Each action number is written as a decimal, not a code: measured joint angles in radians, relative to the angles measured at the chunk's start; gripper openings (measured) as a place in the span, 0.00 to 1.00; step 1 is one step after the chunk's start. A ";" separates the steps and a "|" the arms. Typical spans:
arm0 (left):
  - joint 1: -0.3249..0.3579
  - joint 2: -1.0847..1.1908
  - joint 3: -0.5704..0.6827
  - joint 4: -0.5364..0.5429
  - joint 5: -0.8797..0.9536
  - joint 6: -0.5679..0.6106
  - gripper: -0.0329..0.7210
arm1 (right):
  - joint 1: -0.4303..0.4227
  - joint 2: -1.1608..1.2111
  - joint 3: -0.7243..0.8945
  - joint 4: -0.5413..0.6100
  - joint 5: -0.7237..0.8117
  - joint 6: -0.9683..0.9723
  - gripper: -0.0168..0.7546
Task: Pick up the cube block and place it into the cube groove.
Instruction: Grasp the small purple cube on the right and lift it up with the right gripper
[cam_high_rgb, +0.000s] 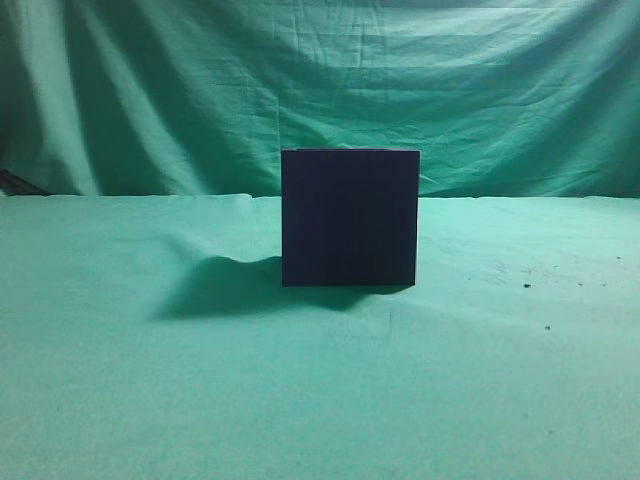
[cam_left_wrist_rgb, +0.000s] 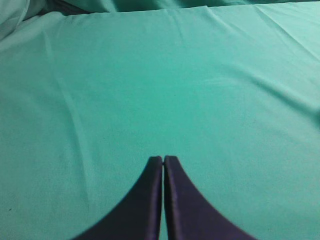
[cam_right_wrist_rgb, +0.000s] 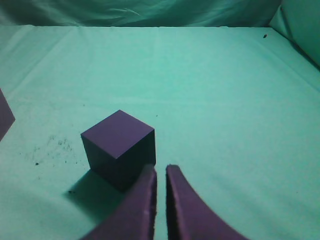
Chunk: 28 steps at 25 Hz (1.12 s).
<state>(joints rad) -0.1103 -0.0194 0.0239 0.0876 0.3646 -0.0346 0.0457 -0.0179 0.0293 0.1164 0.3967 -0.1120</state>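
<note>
The large box (cam_high_rgb: 349, 217) stands on the table cloth (cam_high_rgb: 120, 400) at the middle of the exterior view, in front of the hanging backdrop (cam_high_rgb: 320, 80), its top opening out of sight. In the right wrist view the cube block (cam_right_wrist_rgb: 118, 148) rests on the cloth just ahead and left of the right gripper (cam_right_wrist_rgb: 160, 170); 1 corner at the far left edge (cam_right_wrist_rgb: 5, 117) is possibly the box. The left gripper (cam_left_wrist_rgb: 163, 160) sits over bare cloth.

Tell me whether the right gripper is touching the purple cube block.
Cannot tell. In the right wrist view the left finger of the right gripper overlaps the cube block at its near corner, but no contact or gap shows plainly. The fingers are nearly closed, holding nothing.
</note>
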 joint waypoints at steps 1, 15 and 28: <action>0.000 0.000 0.000 0.000 0.000 0.000 0.04 | 0.000 0.000 0.000 0.000 0.000 0.000 0.09; 0.000 0.000 0.000 0.000 0.000 0.000 0.04 | 0.000 0.000 0.000 0.287 -0.371 0.036 0.09; 0.000 0.000 0.000 0.000 0.000 0.000 0.04 | 0.000 0.396 -0.340 0.293 0.103 -0.080 0.09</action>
<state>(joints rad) -0.1103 -0.0194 0.0239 0.0876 0.3646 -0.0346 0.0457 0.3782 -0.3104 0.4097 0.4995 -0.1925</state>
